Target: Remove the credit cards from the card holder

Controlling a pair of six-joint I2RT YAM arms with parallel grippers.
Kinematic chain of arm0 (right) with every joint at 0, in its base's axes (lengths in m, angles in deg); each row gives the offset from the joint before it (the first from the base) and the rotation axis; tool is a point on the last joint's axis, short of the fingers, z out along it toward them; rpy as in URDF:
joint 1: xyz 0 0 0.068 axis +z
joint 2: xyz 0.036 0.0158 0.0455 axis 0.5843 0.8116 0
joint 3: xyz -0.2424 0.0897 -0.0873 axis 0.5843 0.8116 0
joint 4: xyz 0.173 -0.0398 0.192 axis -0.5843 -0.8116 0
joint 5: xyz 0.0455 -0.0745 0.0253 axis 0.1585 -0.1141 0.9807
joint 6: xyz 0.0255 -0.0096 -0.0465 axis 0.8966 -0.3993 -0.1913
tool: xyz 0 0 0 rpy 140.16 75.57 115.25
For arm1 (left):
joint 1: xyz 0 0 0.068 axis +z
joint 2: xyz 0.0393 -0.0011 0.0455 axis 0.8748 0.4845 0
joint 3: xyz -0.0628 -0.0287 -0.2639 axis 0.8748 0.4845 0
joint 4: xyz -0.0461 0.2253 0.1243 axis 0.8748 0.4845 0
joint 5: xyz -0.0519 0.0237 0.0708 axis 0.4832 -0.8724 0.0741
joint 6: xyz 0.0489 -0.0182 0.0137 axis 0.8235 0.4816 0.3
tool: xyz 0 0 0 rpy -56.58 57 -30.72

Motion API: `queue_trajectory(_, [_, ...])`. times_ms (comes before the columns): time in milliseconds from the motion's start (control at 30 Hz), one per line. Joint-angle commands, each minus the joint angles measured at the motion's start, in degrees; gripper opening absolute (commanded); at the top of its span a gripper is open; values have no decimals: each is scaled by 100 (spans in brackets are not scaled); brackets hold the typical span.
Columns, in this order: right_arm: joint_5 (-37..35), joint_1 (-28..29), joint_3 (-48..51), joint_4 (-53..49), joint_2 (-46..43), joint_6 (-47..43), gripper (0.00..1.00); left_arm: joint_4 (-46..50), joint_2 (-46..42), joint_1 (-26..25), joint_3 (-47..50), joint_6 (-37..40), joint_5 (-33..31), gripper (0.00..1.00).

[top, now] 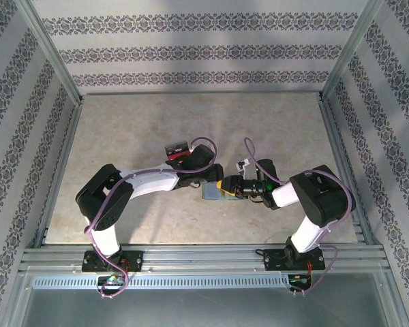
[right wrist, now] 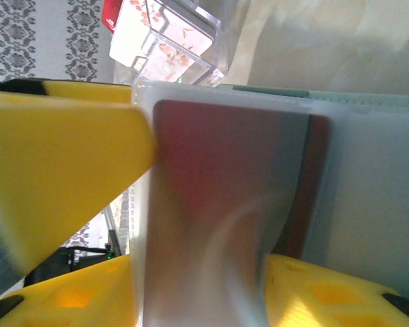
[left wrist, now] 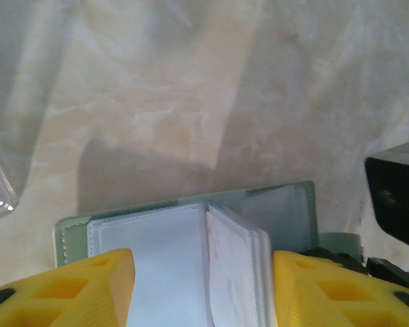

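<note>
Mid-frame, the left gripper [left wrist: 203,276] and right gripper [right wrist: 208,218] bracket the card holder [top: 211,193] — clamped or merely straddling, unclear — so pulling the credit card [right wrist: 218,150] may drag the holder along.

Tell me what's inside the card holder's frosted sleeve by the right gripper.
Inside the card holder's frosted sleeve sits a reddish credit card. A dark grey band across it may be a second card. The plastic blurs any print and the card's lower end.

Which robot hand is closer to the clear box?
Left. The left hand is at the card holder, on the side nearest the clear box; the right hand pinches it from the far side.
</note>
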Motion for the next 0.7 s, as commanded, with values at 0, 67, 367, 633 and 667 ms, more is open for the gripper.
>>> queue_trajectory(0, [-15, -23, 106, 440, 193, 177, 51, 365, 109, -84, -149, 174, 94, 53])
queue_trajectory(67, [-33, -23, 115, 441, 189, 172, 51, 405, 99, -84, -149, 188, 38, 50])
queue_trajectory(367, [-33, -39, 128, 476, 255, 190, 51, 240, 16, -84, -20, 169, 21, 46])
queue_trajectory(633, [-32, -123, 168, 476, 198, 174, 51, 201, -155, -77, 99, 160, -75, 43])
queue_trajectory(667, [-33, -129, 168, 485, 206, 174, 51, 199, -183, -75, 125, 160, -95, 43])
